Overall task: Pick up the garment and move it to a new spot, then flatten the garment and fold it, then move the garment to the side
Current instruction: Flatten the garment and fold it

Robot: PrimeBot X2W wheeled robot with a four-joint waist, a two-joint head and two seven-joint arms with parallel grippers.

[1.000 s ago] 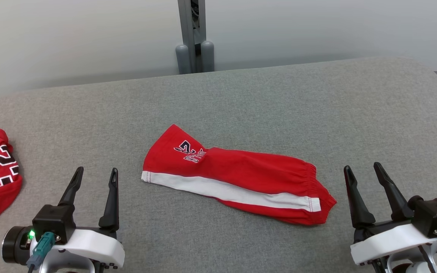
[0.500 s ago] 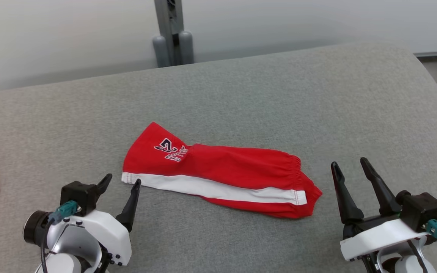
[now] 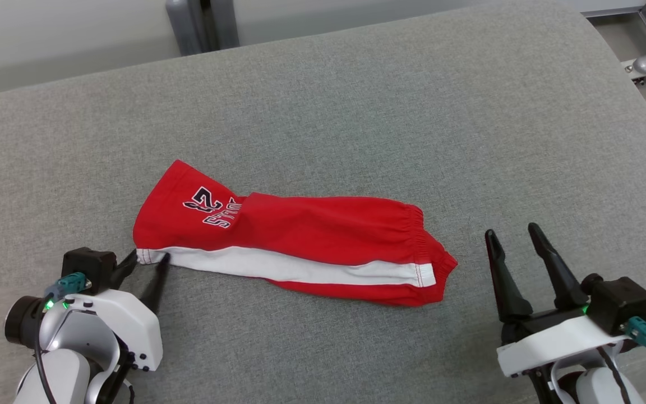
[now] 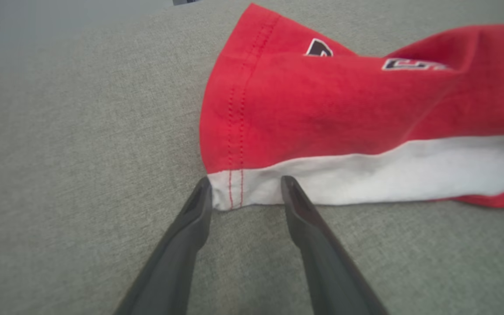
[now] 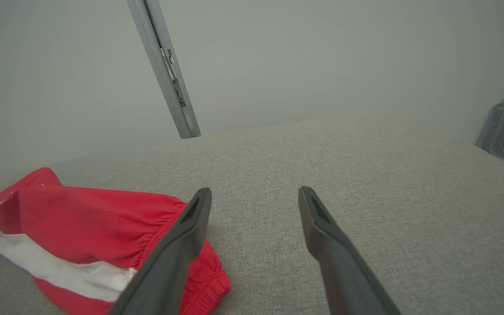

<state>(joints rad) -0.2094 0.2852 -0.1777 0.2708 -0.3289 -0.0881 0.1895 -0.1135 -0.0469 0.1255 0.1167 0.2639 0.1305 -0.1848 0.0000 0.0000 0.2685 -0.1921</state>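
Nearest, left gripper (image 4: 245, 181): low at the near-left part of the worktop, with its fingers spread and one tip on each side of the hem corner. No cloth is pinched yet. It looks set to close on that corner, which is an easy edge to lift from.
Hem corner (image 4: 228, 192): the white, stitched end of the leg opening lies flat on the worktop between the two fingertips. A double seam makes it the firmest place to take hold.
Right gripper (image 3: 511, 230): held above the near-right part of the worktop with its fingers spread wide and nothing between them. It is just beside the waistband end and apart from the cloth, probably waiting to take that end so the piece lifts evenly.
Shorts (image 3: 300, 235): these lie near the middle of the worktop, a little toward the near edge. They run lengthwise from left to right, lie flat and look doubled over on themselves.
White stripe (image 3: 300, 272): runs along the near side of the shorts from the hem to the waistband.
Waistband (image 3: 427, 235): the gathered elastic end points toward the right edge.
Print (image 3: 211, 206): dark lettering on the far-left part of the leg, facing up.
Step in hand: the first pick-up, judging by the approach. The moving, flattening and folding are not yet done.
Worktop (image 3: 356, 112): grey woven cover, bare on the far half, so there is room to set the shorts down somewhere new.
Post (image 3: 188, 25): grey upright behind the far edge, well clear of the work.
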